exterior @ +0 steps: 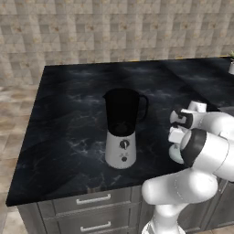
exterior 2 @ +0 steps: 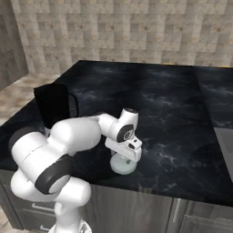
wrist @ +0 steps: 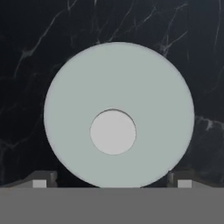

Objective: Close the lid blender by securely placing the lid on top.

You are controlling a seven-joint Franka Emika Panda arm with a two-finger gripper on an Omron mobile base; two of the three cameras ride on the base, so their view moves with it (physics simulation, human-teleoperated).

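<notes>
The pale grey-white lid [wrist: 118, 113], with its round knob [wrist: 113, 132] at the centre, lies flat on the black marble counter [exterior: 68, 114] near the front edge. My gripper [wrist: 112, 182] hangs straight above the lid, open, with one fingertip [wrist: 40, 181] on each side of the lid's rim and nothing held. In the base views the lid [exterior 2: 124, 166] peeks out beneath the hand [exterior 2: 125, 151], and the lid [exterior: 174, 154] sits right of the blender. The blender [exterior: 121, 130] stands upright, its dark jar mouth uncovered; the blender [exterior 2: 53, 107] is partly hidden behind my arm.
The counter's front edge runs just below the lid, with grey drawers [exterior: 93, 200] underneath. A grey sink edge [exterior 2: 225, 142] lies at the far right. A small pale object [exterior: 231, 67] stands at the counter's back right corner. A tiled wall is behind.
</notes>
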